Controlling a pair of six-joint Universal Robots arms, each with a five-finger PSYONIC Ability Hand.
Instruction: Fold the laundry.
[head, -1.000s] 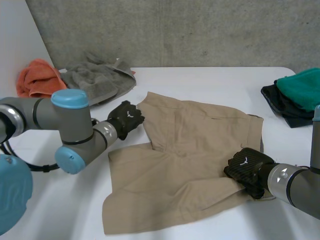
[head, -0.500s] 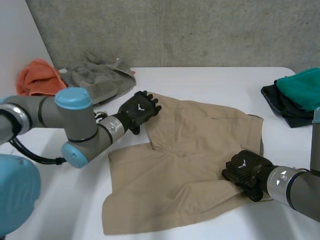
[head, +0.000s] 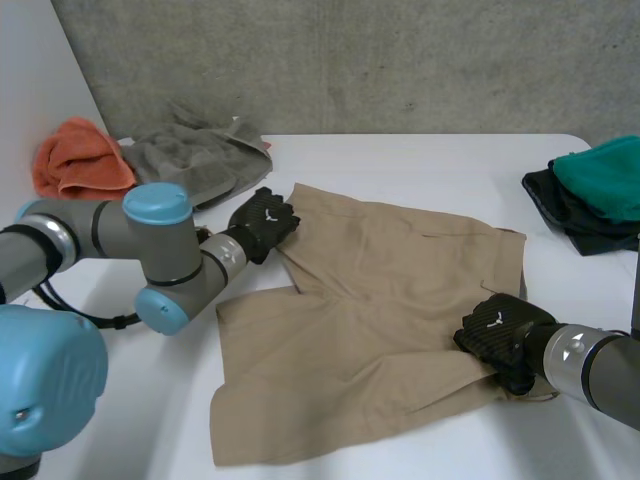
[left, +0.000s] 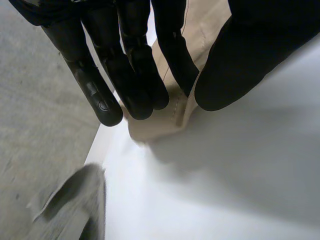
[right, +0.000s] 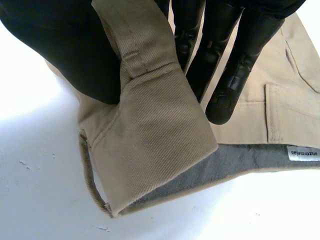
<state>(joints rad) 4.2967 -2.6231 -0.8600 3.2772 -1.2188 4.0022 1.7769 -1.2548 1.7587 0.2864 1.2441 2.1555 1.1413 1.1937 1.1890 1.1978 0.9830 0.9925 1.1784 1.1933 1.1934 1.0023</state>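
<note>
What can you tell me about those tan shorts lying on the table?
The shorts are tan, of a woven, twill-like cloth. They lie spread out and slightly creased on the white table. The waistband shows a grey inside and a small white label. The right hand pinches a waistband corner, folded over between thumb and fingers. The left hand pinches the corner of the far leg.

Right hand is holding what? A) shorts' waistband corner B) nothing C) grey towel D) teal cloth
A: in its wrist view the right hand pinches the waistband corner of the shorts between thumb and fingers.
</note>
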